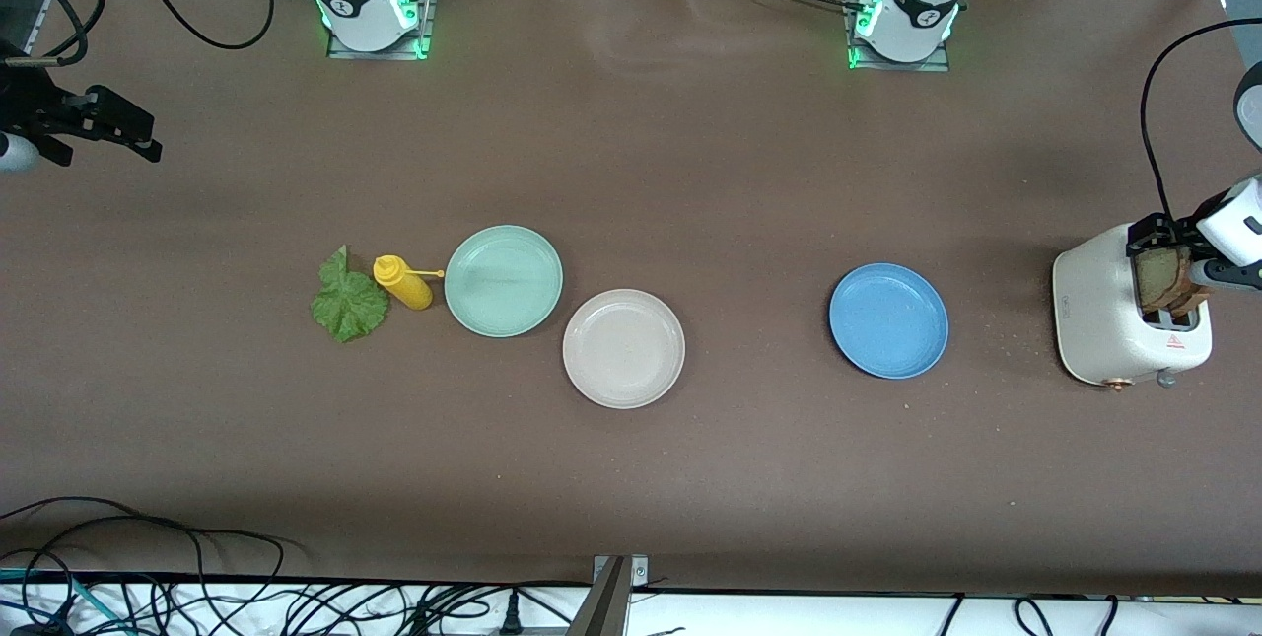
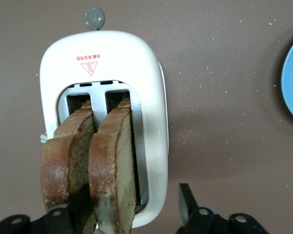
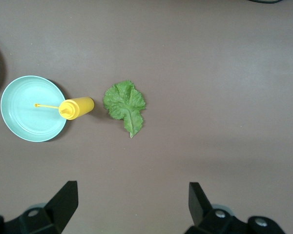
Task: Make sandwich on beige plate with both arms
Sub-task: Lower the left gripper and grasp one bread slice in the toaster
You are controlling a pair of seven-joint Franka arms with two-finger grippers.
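Two brown bread slices [image 2: 66, 161] [image 2: 112, 170] stand upright in the slots of a white toaster [image 1: 1094, 311] at the left arm's end of the table. My left gripper [image 1: 1173, 256] [image 2: 134, 204] is down at the toaster, open. One of its fingers [image 2: 80, 207] is between the two slices; the other stands outside the toaster's wall, clear of the bread. The beige plate [image 1: 623, 348] lies bare at mid-table. A green lettuce leaf [image 1: 347, 304] [image 3: 125, 103] lies flat on the table. My right gripper [image 1: 99, 128] [image 3: 132, 200] waits open and holds nothing, high over the right arm's end.
A yellow squeeze bottle [image 1: 402, 282] lies between the lettuce and a mint-green plate [image 1: 503, 280], its nozzle over that plate's rim. A blue plate [image 1: 888, 320] lies between the beige plate and the toaster. Crumbs dot the table round the toaster.
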